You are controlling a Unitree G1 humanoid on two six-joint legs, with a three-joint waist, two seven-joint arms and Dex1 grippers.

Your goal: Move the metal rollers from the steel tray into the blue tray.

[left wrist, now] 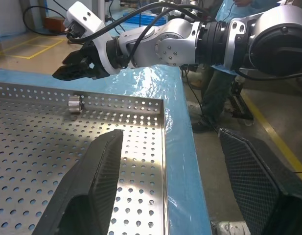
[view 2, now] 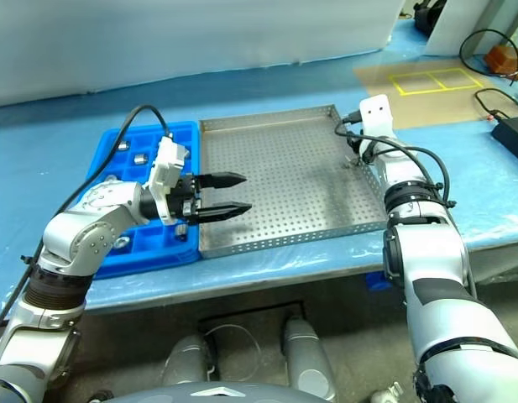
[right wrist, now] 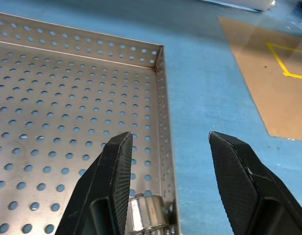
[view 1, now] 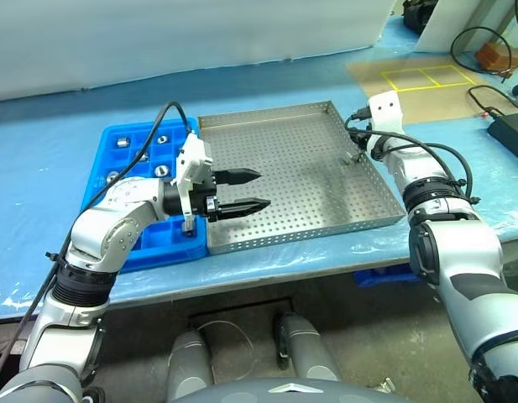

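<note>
Rollers mostly sit in the blue tray (view 1: 107, 159) compartments; one last roller (right wrist: 147, 213) lies against the steel tray's (view 1: 284, 168) right rim. Right gripper (right wrist: 170, 161) hovers over it, jaws apart and empty, likely lining up the pick. Left gripper (view 1: 246, 191) idles empty, jaws apart, over the tray's left edge.

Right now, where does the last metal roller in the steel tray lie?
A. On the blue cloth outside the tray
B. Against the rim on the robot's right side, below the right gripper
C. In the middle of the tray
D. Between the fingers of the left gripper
B: the metal roller rests on the steel tray against its right rim, just below the open right gripper.
</note>
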